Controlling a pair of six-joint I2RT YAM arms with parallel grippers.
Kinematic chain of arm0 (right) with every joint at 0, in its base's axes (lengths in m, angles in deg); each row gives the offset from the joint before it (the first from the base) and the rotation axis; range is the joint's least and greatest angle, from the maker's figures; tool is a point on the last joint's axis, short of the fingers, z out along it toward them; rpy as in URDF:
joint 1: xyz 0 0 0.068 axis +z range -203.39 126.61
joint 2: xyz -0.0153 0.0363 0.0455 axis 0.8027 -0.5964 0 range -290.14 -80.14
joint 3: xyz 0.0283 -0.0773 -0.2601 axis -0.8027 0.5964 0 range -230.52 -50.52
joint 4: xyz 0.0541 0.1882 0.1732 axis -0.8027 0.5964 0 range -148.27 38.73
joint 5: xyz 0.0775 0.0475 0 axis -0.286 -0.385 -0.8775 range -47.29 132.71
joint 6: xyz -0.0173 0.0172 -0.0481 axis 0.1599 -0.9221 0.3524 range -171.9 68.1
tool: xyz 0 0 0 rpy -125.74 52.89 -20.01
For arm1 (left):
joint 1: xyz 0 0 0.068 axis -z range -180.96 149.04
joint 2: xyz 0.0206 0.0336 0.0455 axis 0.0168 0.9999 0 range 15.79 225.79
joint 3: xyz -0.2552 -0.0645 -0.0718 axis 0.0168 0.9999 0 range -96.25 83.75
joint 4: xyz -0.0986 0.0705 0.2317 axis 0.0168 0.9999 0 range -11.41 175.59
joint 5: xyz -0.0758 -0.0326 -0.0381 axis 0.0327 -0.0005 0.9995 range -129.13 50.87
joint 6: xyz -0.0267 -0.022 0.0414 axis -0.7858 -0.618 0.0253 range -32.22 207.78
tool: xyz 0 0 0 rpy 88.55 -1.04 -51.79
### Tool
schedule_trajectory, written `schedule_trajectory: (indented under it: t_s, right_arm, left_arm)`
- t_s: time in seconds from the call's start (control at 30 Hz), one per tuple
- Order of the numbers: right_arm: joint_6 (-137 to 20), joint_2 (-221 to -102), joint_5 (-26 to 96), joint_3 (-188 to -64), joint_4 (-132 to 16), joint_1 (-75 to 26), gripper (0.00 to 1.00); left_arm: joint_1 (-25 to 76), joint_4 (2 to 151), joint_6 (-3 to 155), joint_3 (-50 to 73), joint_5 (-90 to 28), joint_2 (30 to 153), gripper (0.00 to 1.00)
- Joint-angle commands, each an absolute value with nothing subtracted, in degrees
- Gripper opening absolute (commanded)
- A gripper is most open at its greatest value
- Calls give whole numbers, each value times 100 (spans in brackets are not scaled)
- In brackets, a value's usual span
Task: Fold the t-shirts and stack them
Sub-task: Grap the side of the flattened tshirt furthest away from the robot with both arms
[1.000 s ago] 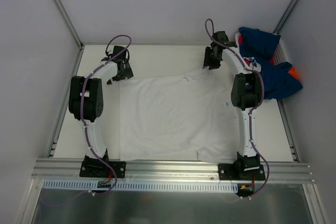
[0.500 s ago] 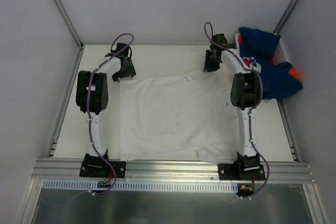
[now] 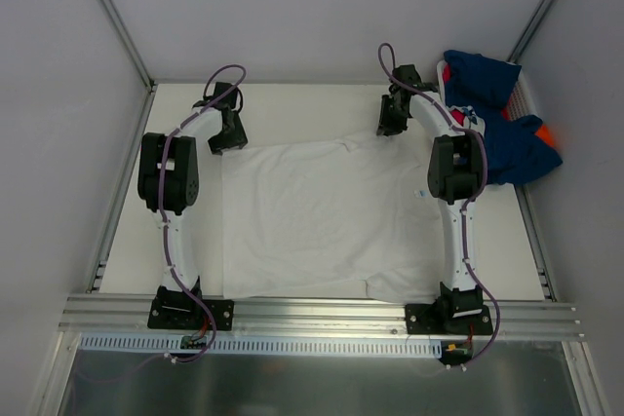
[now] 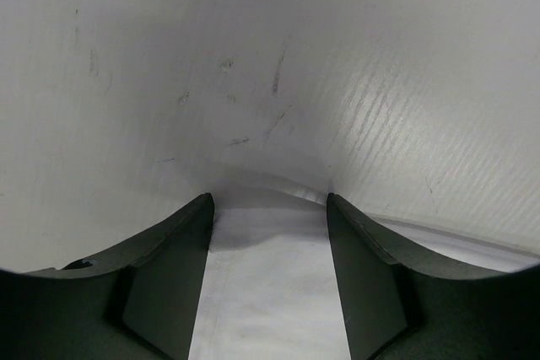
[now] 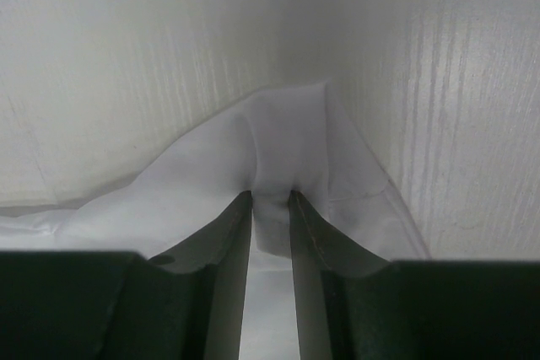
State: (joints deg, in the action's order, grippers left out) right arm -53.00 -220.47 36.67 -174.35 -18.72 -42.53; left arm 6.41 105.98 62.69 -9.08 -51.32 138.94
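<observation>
From overhead I see the white t-shirt [image 3: 322, 221] lying flat across the middle of the table [image 3: 292, 109], collar toward the right side. The left gripper [image 3: 222, 139] sits at its far left corner and the right gripper [image 3: 390, 124] at its far right shoulder, but from up here I cannot tell how either pair of fingers stands.

The wrist cameras settle it. On the left wrist view, the left gripper [image 4: 268, 201] has its fingers [image 4: 160, 284] spread wide. An edge of the white t-shirt [image 4: 270, 292] lies flat between them on the table, and nothing is gripped. On the right wrist view, the right gripper [image 5: 270, 198] has its fingers [image 5: 224, 250] drawn close, closing around a puckered fold of the white t-shirt [image 5: 287, 132] — the cloth bunches up just ahead of the tips.

Only the overhead view shows the rest. The navy t-shirts [image 3: 497, 124] are heaped at the far right, just beside the right arm — a bit of orange [image 3: 548, 133] shows at the heap's right side, a sliver of pinkish-red [image 3: 444, 73] at its left.
</observation>
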Motion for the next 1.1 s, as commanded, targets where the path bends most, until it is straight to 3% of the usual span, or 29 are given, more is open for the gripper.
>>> schedule_trajectory:
  t_s: [0.0, 0.13, 0.17, 0.2, 0.33, 1.07]
  right_arm:
    - [-5383, -21901, 3594, -17322, -1863, -4196, 27]
    - [-5383, -21900, 3577, -17278, -1881, -4196, 20]
    - [-5392, -21892, 3577, -17286, -1881, -4187, 17]
    - [-5392, -21900, 3577, -17278, -1881, -4187, 10]
    - [-5392, -21901, 3647, -17287, -1890, -4161, 1]
    - [-4856, -21005, 4631, -17709, -1407, -4319, 0]
  left_arm:
    - [581, 11119, 6150, -713, -5091, 13541, 57]
    - [581, 11137, 6115, -555, -5117, 13383, 55]
    - [589, 11137, 6123, -528, -5117, 13365, 47]
    - [581, 11128, 6132, -528, -5126, 13365, 31]
    - [581, 11146, 6193, -668, -5117, 13505, 0]
    - [572, 11488, 6492, -2515, -5249, 14060, 0]
